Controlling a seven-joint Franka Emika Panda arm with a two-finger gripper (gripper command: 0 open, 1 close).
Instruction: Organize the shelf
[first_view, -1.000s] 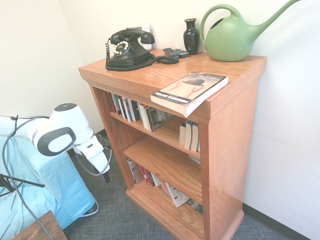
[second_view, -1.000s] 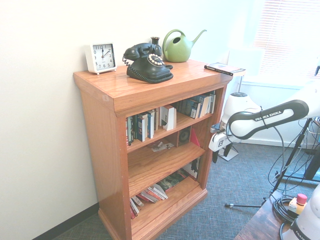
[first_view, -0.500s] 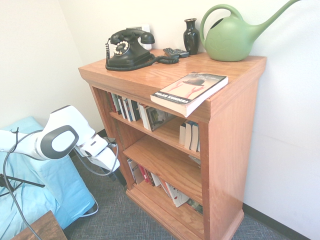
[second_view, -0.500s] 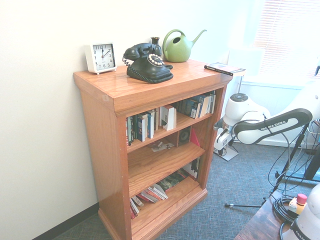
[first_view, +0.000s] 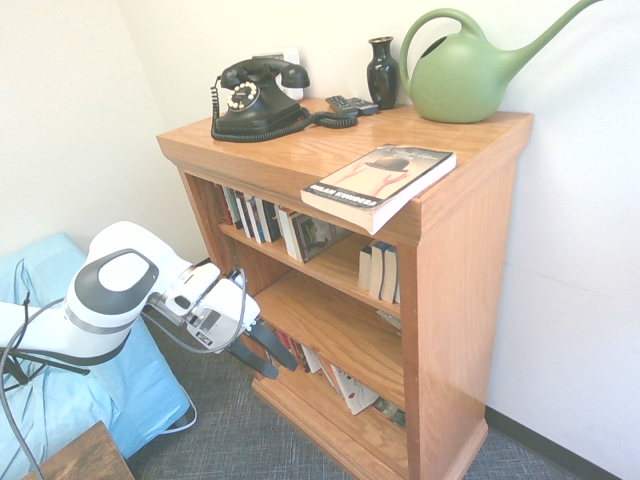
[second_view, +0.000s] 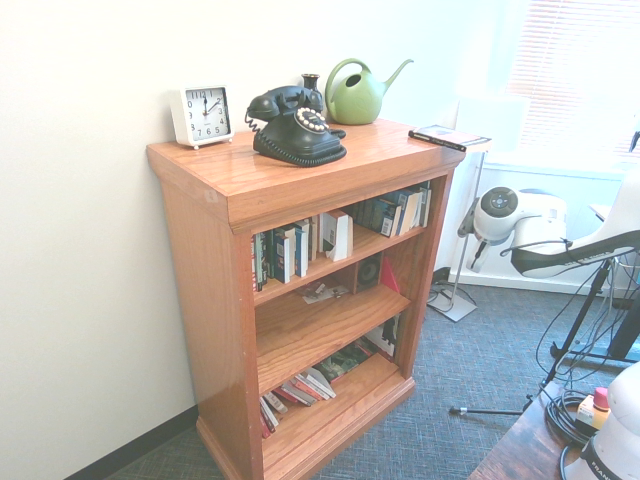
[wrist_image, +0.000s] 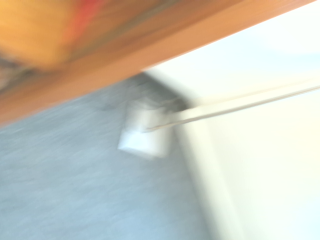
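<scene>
The gripper hangs released and empty, angled toward the shelf — its low tier's leaning books just ahead, likely needing straightening.

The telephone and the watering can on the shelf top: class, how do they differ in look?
The telephone is black with a rotary dial and coiled cord; the watering can is green with a long spout and looped handle. The telephone sits nearer the front edge; the watering can stands by the wall. Both rest on the shelf.
</scene>
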